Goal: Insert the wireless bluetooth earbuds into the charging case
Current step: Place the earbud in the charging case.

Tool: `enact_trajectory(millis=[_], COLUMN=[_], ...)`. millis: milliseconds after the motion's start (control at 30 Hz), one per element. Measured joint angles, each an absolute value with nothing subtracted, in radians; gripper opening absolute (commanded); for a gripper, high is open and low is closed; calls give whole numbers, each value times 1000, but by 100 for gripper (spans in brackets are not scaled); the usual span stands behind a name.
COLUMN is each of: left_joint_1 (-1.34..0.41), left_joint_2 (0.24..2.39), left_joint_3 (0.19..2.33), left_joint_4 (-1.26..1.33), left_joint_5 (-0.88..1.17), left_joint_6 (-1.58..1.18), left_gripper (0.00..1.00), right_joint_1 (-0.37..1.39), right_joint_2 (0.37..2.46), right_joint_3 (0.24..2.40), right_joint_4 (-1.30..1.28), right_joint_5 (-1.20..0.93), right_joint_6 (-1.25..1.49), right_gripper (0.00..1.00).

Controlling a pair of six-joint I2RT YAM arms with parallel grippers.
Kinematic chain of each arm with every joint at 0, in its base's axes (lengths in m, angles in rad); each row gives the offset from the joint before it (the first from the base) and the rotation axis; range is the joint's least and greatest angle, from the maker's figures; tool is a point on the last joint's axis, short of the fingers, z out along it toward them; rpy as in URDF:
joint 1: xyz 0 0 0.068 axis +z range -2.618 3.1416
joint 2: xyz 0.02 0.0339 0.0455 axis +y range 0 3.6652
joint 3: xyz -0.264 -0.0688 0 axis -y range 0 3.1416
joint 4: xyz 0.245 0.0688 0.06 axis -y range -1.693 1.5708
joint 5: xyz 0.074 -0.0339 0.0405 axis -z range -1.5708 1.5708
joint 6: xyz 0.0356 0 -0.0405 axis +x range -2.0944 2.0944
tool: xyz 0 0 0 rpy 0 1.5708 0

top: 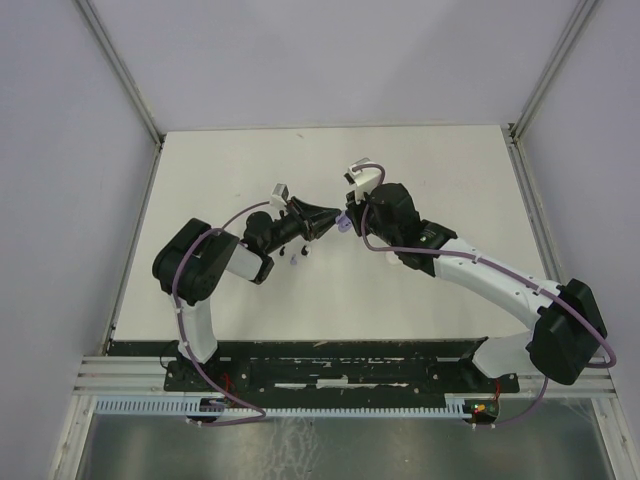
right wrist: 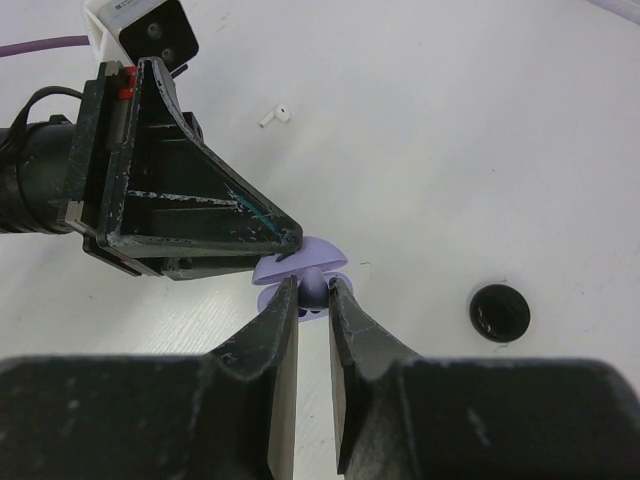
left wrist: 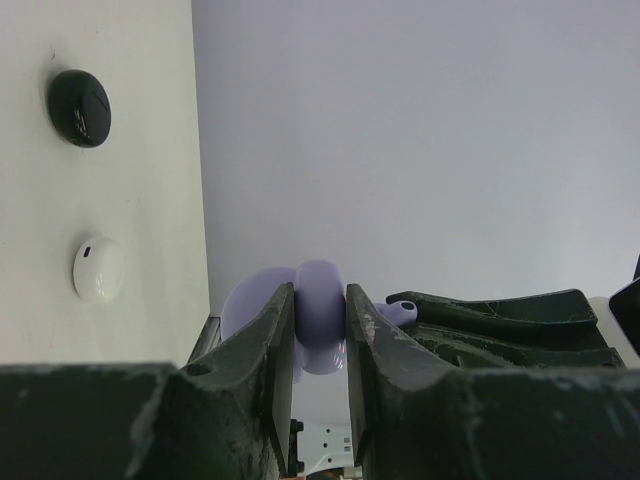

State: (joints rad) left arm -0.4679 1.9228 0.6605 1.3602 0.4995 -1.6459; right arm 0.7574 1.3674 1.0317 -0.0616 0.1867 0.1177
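Observation:
The lilac charging case [left wrist: 320,320] hangs in the air above the table with its lid open, and my left gripper [left wrist: 320,290] is shut on it. In the right wrist view the case [right wrist: 300,262] shows just under the left gripper's tip [right wrist: 285,240]. My right gripper [right wrist: 313,283] is shut on a tiny lilac earbud [right wrist: 313,288], held right at the case's open side. From above, the two grippers [top: 333,222] [top: 350,218] meet tip to tip at mid-table over the case [top: 343,226].
A black round case [right wrist: 499,312] and a white round case [left wrist: 98,269] lie on the white table [top: 420,180]. A loose white earbud [right wrist: 275,117] lies beyond the left gripper. Tiny pieces [top: 294,263] lie under the left arm. Grey walls enclose the table.

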Motion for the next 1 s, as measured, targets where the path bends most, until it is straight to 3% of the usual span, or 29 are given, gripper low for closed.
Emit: enact_trajectory(millis=[1000], left_joint_1=[-468], left_joint_2=[1922], left_joint_3=[661], left_joint_4=[1395], left_joint_5=[496], left_joint_6=[-1663], left_gripper=[3], right_joint_1=[757], right_joint_2=[1392], right_joint_3=[1032], right_joint_4=[-69], right_joint_5=[193], right_joint_6=[117], right_gripper=[16])
